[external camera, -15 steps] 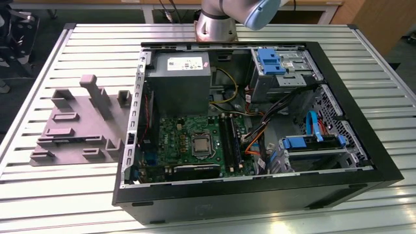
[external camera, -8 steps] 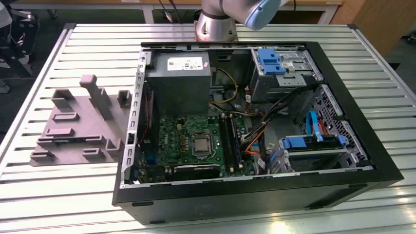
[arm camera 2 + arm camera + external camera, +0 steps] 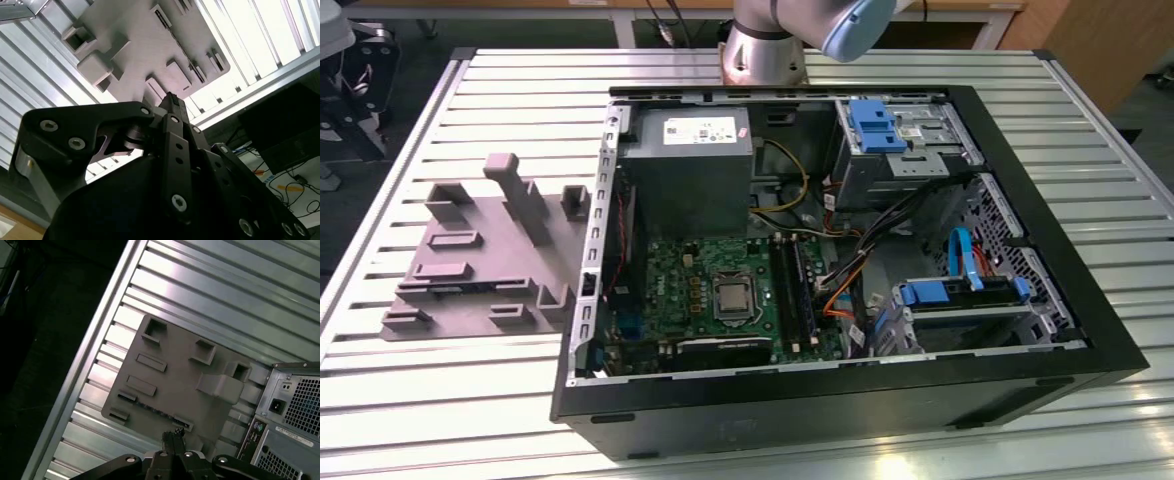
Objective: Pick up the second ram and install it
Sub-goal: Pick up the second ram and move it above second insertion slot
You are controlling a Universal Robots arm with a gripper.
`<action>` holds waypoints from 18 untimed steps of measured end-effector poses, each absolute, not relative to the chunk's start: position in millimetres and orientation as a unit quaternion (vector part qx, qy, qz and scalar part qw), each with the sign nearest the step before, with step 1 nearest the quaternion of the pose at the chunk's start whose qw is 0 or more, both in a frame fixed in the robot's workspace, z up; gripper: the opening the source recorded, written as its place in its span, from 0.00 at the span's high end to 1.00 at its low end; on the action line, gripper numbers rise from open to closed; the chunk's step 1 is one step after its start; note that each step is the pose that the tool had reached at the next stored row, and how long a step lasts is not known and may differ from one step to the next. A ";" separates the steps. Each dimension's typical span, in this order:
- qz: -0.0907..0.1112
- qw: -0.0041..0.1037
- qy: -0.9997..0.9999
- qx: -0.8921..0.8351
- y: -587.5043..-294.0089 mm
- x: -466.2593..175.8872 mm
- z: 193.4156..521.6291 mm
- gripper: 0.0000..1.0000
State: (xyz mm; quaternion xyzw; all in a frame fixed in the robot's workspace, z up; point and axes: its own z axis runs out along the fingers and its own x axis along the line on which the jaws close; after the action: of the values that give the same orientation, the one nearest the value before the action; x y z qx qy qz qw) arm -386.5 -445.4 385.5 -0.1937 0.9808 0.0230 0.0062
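Observation:
My gripper [image 3: 172, 439] [image 3: 172, 101] hangs high above the mauve-grey fixture block [image 3: 175, 377] [image 3: 145, 45], its fingers pressed together with nothing between them. In the first wrist view the tips show by the block's long narrow slot, in the second at the edge by the shallow trays. A thin dark strip stands in that slot; it looks like the second ram [image 3: 159, 411] [image 3: 450, 288] seen edge-on, though I cannot be sure. In the exterior view the fixture block [image 3: 474, 260] lies at the left of the open computer case [image 3: 841, 240].
The case lies on its side on a slatted aluminium table [image 3: 480, 110], motherboard [image 3: 720, 290] up, with black socket rails [image 3: 790, 285], cables and blue drive bays [image 3: 958, 292]. The arm's base [image 3: 767, 45] stands behind the case. The table edge [image 3: 95, 355] drops to dark floor.

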 end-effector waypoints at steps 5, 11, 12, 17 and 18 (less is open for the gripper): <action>0.023 0.006 0.981 -0.194 -445.4 -386.5 385.5 0.89; 0.023 0.006 0.980 -0.198 -445.5 -386.5 385.5 0.89; 0.023 0.006 0.979 -0.202 -445.5 -386.5 385.5 0.89; 0.023 0.005 0.971 -0.239 -445.6 -386.9 385.1 0.89; 0.023 0.005 0.969 -0.247 -445.6 -387.0 385.0 0.89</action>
State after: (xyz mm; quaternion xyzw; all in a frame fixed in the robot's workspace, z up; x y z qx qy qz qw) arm -387.0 -445.6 385.0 -0.2472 0.9687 0.0233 0.0049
